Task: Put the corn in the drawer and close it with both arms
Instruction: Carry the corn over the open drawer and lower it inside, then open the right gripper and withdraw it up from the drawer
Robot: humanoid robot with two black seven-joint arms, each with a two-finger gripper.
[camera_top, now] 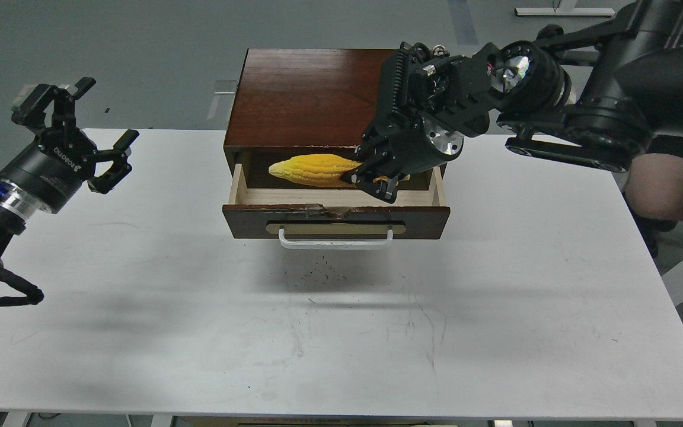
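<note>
The dark brown cabinet [309, 95] stands at the back middle of the white table. Its drawer [335, 219] is pulled open, showing the pale wood inside, with the white bar handle [335, 241] facing me. The yellow corn [312, 169] is held lengthwise above the open drawer, towards its back. My right gripper [372, 175] reaches over the drawer from the right and is shut on the corn near its right end, whose tip shows past the fingers. My left gripper [110, 110] is open and empty, raised above the table's left side, well away from the drawer.
The white table [341, 332] spreads in front of the drawer, with scuff marks near its middle. A person's knee [664, 187] shows beyond the table's right edge. Grey floor lies behind the cabinet.
</note>
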